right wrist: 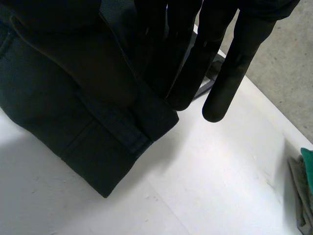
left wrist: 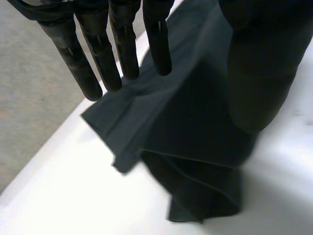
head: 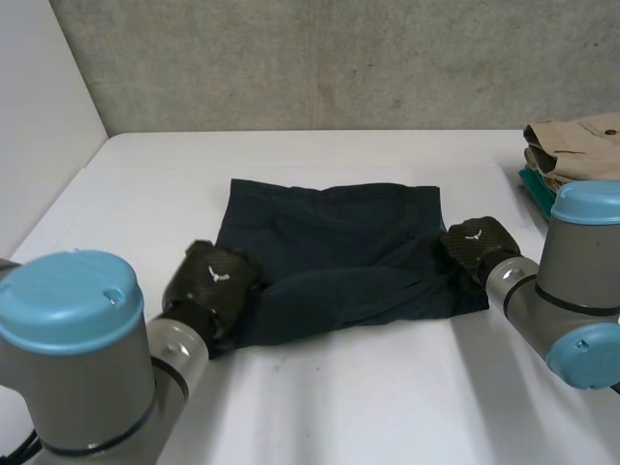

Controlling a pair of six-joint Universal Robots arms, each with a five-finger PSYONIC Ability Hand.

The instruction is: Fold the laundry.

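While both arms reach low over the table (head: 339, 397), my left hand (head: 215, 279) is open by the cloth (head: 329, 242) at one near corner; my right hand (head: 475, 244) pinches the other, cloth between them.

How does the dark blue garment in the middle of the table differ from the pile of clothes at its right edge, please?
The dark blue garment lies spread out; the pile of clothes is folded and stacked. The garment is one dark colour; the pile shows beige above teal. The right hand holds one side of the garment, the left hand is open by the other; no hand is on the pile. Both rest on the white table.
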